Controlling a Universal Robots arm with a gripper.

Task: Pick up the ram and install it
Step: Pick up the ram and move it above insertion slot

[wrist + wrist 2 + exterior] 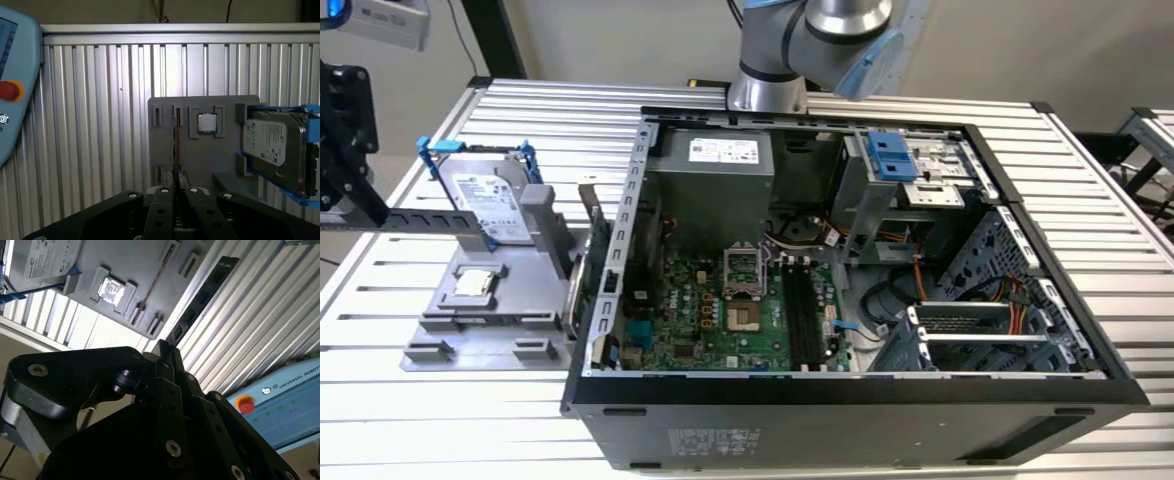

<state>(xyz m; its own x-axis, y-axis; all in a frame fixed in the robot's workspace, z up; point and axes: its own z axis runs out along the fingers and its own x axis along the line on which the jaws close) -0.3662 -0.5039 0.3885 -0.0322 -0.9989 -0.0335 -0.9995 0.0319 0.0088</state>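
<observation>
A ribbed tabletop (520,110) carries an open computer case (854,400), with a grey holder (520,295) just beside it on the exterior view's left. A hard drive (494,205) stands in the holder. The gripper (164,347) hangs over the holder side, well apart from the case. Its fingers (162,200) are nearly closed and pinch one end of the ram (200,305), which sticks out past the fingertips above the tabletop, beside the holder. A processor chip (206,122) lies in the holder, next to a thin board (157,282) standing on edge.
</observation>
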